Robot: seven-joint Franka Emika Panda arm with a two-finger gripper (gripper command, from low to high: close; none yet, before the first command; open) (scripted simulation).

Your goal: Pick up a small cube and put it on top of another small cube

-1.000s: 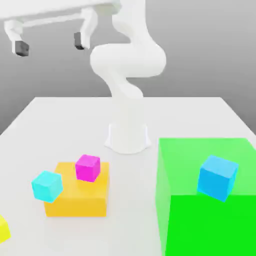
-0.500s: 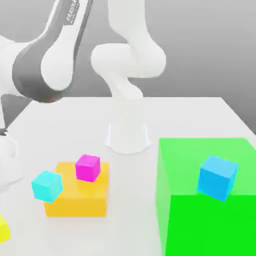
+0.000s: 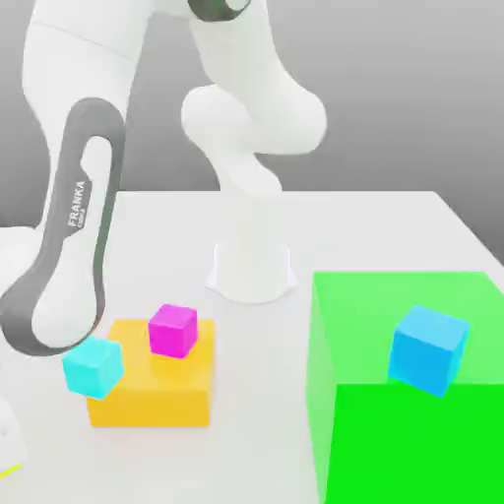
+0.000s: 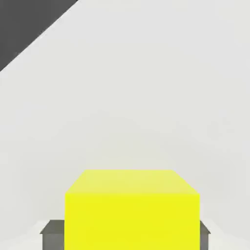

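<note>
A yellow cube point(image 4: 132, 210) rests on the white table, seen close up in the hand view. My gripper point(image 4: 126, 238) is down around it, a grey fingertip point(image 4: 52, 235) pressed against each side, shut on it. In the exterior view only a sliver of this yellow cube point(image 3: 7, 470) shows at the left edge, under my white hand. A magenta cube point(image 3: 173, 330) sits on top of an orange block point(image 3: 153, 386). A cyan cube point(image 3: 94, 367) sits on that block's front left corner. A blue cube point(image 3: 426, 347) lies on the big green block point(image 3: 413, 443).
My forearm point(image 3: 69, 256) slants down over the table's left side, just above the cyan cube. The arm's white base point(image 3: 252, 268) stands mid-table. The tall green block takes up the exterior view's right front.
The arm swung from high up at the back down to the front left corner. The fingers, wide open before, have closed onto the yellow cube. The other cubes have not moved.
</note>
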